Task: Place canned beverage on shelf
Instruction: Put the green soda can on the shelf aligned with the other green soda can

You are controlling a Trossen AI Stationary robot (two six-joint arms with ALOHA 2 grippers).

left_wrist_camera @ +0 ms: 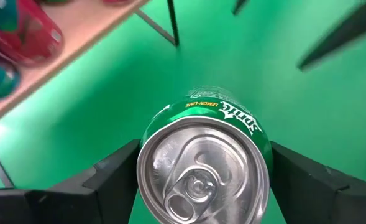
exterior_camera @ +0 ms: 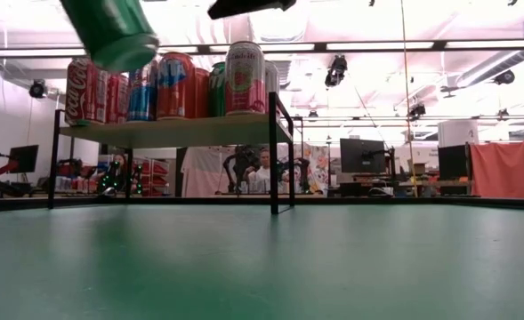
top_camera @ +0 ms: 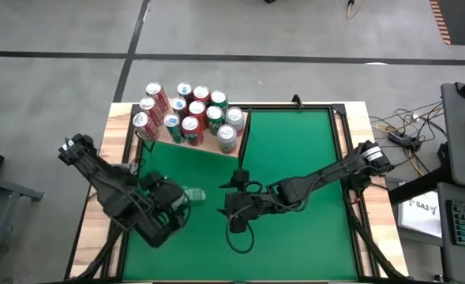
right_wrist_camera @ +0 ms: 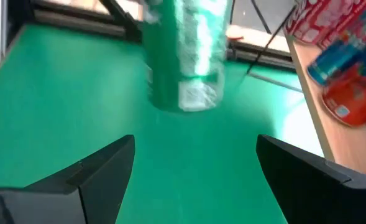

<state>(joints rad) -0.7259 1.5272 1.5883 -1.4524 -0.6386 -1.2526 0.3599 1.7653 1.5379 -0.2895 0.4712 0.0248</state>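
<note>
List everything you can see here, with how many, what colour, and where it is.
Spritecan: one, green, held in the air by the left gripper, above the table.
Cans on shelf: about a dozen, red, blue and green, standing together, covering most of the shelf.
Shelf: one, pale wood top on thin dark legs, at the table's far left corner.
Table: one, green surface with a dark frame.
Person: one, seated far behind the table, seen under the shelf.
Left gripper: dark, near left, shut on the Sprite can.
Right gripper: dark, mid-table, open, empty, facing the can.
</note>
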